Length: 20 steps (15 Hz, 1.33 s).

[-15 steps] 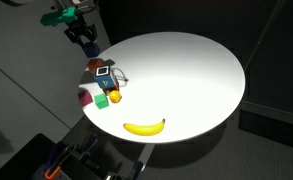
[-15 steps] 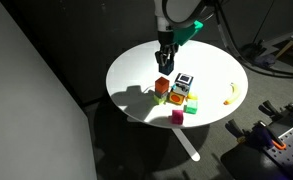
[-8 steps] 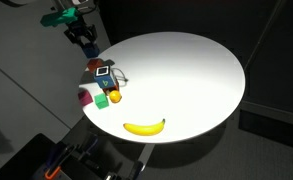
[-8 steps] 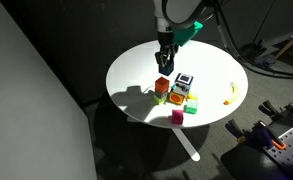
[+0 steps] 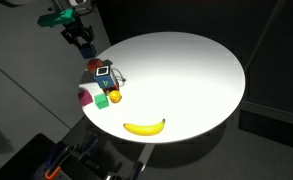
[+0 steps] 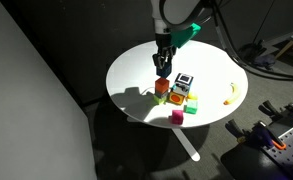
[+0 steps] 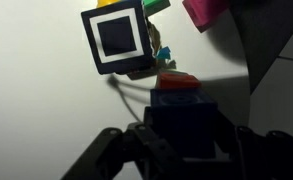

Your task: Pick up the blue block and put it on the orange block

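In the wrist view my gripper (image 7: 182, 150) is shut on the blue block (image 7: 180, 118), which fills the space between the dark fingers. The orange block (image 7: 176, 80) lies on a green block just past the blue block, and only its top edge shows. In an exterior view the gripper (image 6: 163, 70) hangs directly over the orange block (image 6: 162, 88) with a small gap. In an exterior view the gripper (image 5: 86, 48) is above the left rim of the table, and the held block is hard to make out there.
A dark block with a white-and-black label (image 7: 116, 38) (image 6: 183, 80) stands beside the orange block. A green block (image 6: 191, 107), a magenta block (image 6: 177, 117) and a round orange fruit (image 5: 115, 97) lie close by. A banana (image 5: 144, 127) rests near the round table's edge (image 5: 226, 100).
The gripper has moved slightly sideways with the blue block still held. Nothing else has moved.
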Available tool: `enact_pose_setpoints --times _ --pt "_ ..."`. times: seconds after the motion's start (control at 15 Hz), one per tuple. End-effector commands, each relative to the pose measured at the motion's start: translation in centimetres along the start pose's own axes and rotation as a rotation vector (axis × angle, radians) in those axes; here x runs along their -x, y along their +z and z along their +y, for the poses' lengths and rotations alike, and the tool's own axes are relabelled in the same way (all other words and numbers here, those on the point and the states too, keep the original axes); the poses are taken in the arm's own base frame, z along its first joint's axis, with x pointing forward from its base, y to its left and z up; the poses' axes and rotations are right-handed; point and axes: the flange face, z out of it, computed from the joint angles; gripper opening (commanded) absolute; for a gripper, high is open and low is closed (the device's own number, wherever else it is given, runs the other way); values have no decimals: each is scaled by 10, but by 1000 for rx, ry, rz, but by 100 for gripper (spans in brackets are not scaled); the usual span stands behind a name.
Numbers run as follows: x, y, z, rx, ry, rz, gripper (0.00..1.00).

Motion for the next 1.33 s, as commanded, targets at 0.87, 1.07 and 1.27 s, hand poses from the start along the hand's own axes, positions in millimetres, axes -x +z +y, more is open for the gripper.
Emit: enact_pose_setpoints --times 0.87,1.07,1.27 --pt "-23 28 -11 -59 11 -18 32" --pt "-25 32 -15 -60 10 -24 32" --pt "-25 32 -16 -52 8 -24 32"
